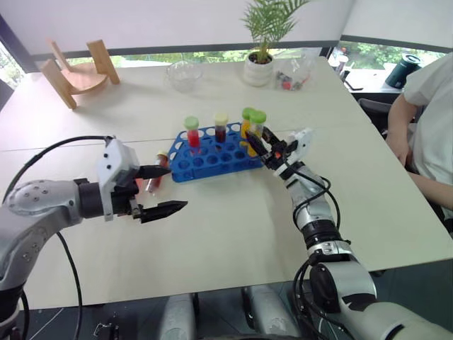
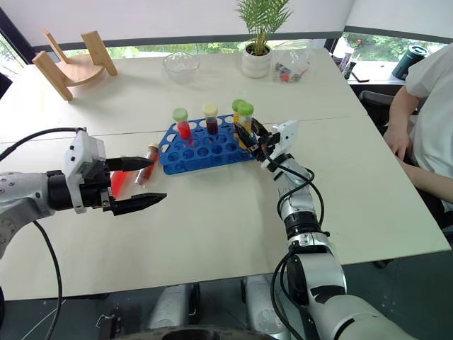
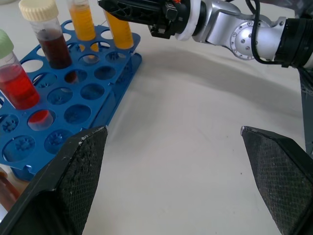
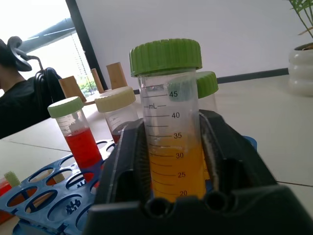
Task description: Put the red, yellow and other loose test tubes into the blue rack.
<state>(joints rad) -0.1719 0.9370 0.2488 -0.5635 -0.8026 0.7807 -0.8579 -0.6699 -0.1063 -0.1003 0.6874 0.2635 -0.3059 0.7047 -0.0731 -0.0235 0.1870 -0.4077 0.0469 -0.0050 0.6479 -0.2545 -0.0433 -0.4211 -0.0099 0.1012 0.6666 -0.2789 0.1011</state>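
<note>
My two head eyes look down at the rack (image 1: pixel 212 156); my wrist eyes see it very close.

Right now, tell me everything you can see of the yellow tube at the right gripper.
The yellow tube is clear plastic with printed volume marks, a ribbed green screw cap and yellow-orange liquid filling the lower part. It stands upright in a hole at the right end of the blue rack, beside another yellow tube. The right gripper brackets it, one black finger on each side; the pads look slightly parted from its wall.
</note>
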